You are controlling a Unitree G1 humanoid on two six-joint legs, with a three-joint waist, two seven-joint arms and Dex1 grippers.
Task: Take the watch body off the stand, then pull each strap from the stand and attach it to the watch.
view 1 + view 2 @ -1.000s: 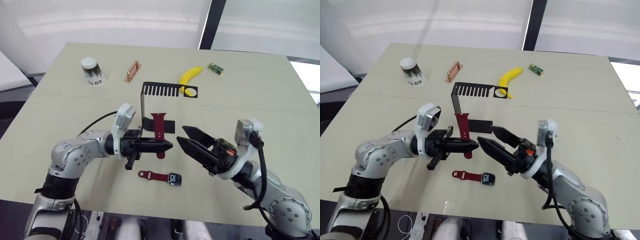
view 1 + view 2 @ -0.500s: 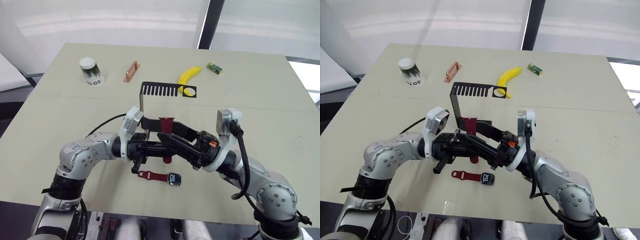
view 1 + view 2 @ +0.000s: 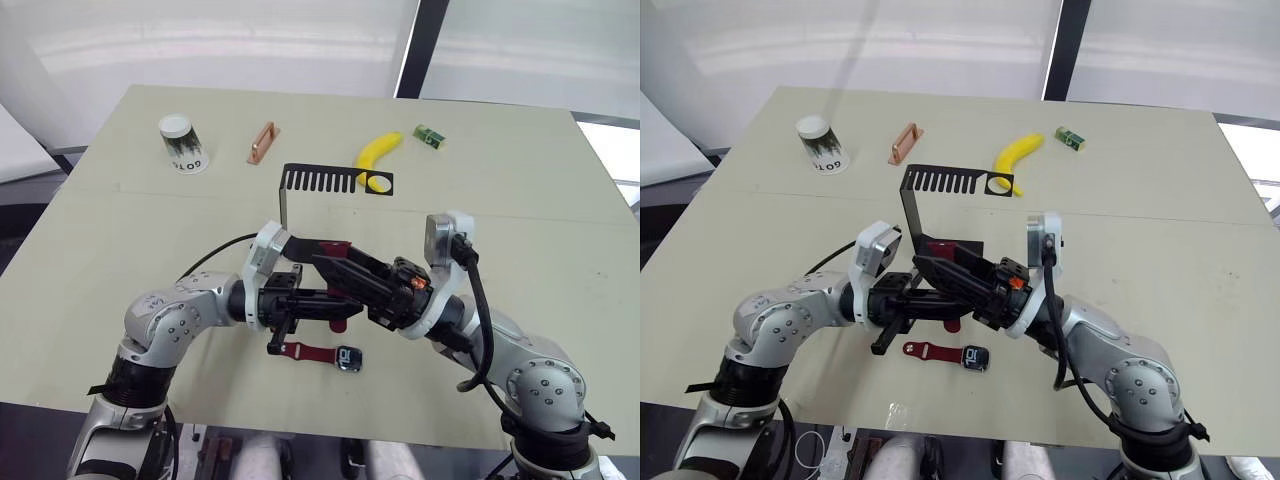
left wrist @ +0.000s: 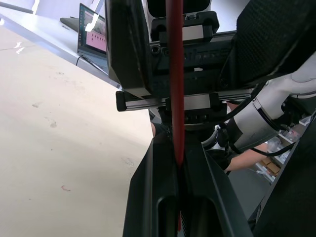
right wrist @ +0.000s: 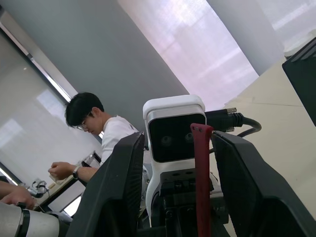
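Dark red strap (image 4: 175, 98) stands on edge, clamped in my left pincer (image 3: 335, 307). My right pincer (image 3: 335, 268) meets it head-on, its fingers (image 5: 118, 182) spread apart either side of the strap. Below both pincers, on the table (image 3: 520, 200), lies the watch body (image 3: 348, 358) joined to the other strap (image 3: 305, 351). Beyond my pincers stands the stand (image 3: 335, 180).
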